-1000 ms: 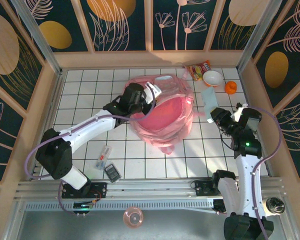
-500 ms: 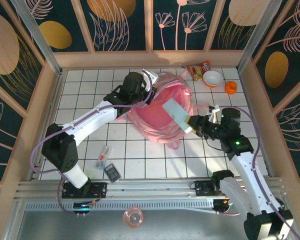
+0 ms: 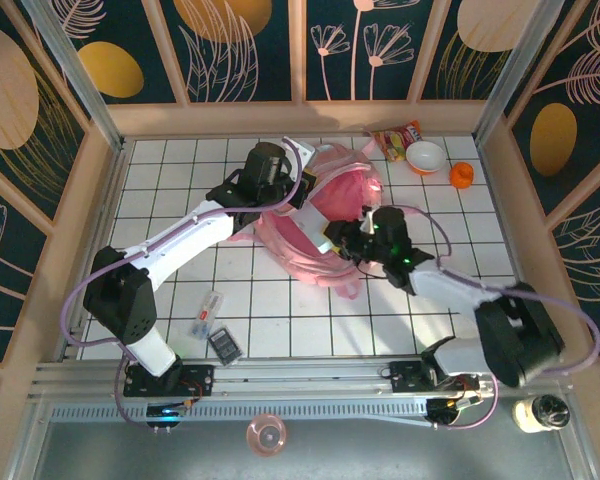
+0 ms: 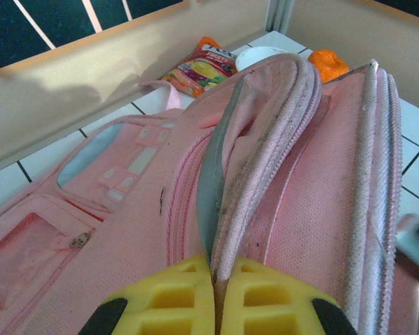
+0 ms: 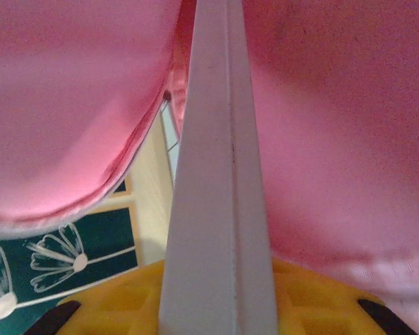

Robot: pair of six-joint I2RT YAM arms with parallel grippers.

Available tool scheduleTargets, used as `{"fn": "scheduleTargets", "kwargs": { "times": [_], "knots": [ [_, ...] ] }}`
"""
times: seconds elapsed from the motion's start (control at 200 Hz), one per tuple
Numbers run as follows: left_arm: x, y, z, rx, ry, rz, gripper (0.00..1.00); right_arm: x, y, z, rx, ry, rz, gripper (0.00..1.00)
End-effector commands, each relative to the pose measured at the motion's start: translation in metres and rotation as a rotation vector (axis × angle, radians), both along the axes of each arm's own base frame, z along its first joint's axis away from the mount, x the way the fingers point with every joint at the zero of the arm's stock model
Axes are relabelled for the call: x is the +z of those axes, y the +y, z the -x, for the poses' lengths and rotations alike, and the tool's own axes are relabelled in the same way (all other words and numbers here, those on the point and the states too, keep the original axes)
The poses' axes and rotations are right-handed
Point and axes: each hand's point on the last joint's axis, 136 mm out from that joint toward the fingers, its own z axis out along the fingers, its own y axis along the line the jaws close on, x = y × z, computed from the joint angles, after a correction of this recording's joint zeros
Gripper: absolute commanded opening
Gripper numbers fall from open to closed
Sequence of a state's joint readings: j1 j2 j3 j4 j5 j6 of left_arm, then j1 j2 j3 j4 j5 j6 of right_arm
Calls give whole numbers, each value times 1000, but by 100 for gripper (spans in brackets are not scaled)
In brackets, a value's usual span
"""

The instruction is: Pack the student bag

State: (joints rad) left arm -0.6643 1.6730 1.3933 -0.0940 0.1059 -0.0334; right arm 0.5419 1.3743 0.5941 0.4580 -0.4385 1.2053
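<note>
left gripper (image 4: 215,279) pinched shut on the rim of the student bag (image 4: 126,230); right gripper (image 5: 220,279) clamps a pale slab (image 5: 220,174), pink fabric crowding it; bowl (image 3: 426,156) upper right.

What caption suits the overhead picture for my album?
Left gripper pinches the student bag by its rim; right gripper holds a flat case inside it.

Top camera: above and behind the arm bases, looking steeply down on the tiled table (image 3: 170,170), bases at 6 o'clock. Left wrist camera: close over the left gripper (image 4: 214,286), facing along the student bag (image 4: 126,202) toward 2 o'clock. Right wrist camera: over the right gripper (image 5: 220,293) and its pale flat slab (image 5: 220,174), hard against the same bag's pink fabric.
</note>
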Motion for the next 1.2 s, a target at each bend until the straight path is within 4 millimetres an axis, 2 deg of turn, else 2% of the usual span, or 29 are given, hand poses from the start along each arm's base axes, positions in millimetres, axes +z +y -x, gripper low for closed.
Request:
{"fn": "scheduleTargets", "kwargs": {
  "times": [0.0,0.195,0.245,0.315,0.395,0.52,0.726,0.821,0.881,0.921,1.006,1.071,1.136,1.196],
  "knots": [
    [107,-9,4,-45,-197,229,0,55,28,-38,-53,-196,-174,11],
    [123,-12,14,-88,-202,283,0,44,62,-77,-28,-227,-236,18],
    [125,-13,14,-91,-204,290,0,35,68,-85,-28,-217,-232,21],
    [126,-12,14,-86,-206,291,0,23,72,-96,-38,-202,-209,34],
    [122,-8,10,-56,-205,271,0,8,66,-101,-68,-167,-171,52],
    [110,0,3,-7,-193,227,0,-10,41,-88,-104,-110,-82,63],
    [91,13,-5,52,-173,178,0,-24,3,-35,-102,-32,55,67],
    [81,16,-5,63,-157,150,0,-19,-14,-15,-98,-28,127,67],
    [73,19,-4,69,-144,134,0,-9,-25,-5,-104,-44,166,67],
    [67,20,-2,70,-134,122,0,-2,-42,-5,-141,-51,198,67],
    [46,23,3,57,-108,78,0,19,-62,6,-176,-87,253,67],
    [27,21,11,12,-77,43,0,45,-72,11,-188,-142,250,66],
    [10,19,20,-30,-26,16,17,70,-81,14,-195,-203,254,66],
    [-2,20,28,-41,42,7,43,89,-88,15,-196,-251,286,66]
  ]
}}
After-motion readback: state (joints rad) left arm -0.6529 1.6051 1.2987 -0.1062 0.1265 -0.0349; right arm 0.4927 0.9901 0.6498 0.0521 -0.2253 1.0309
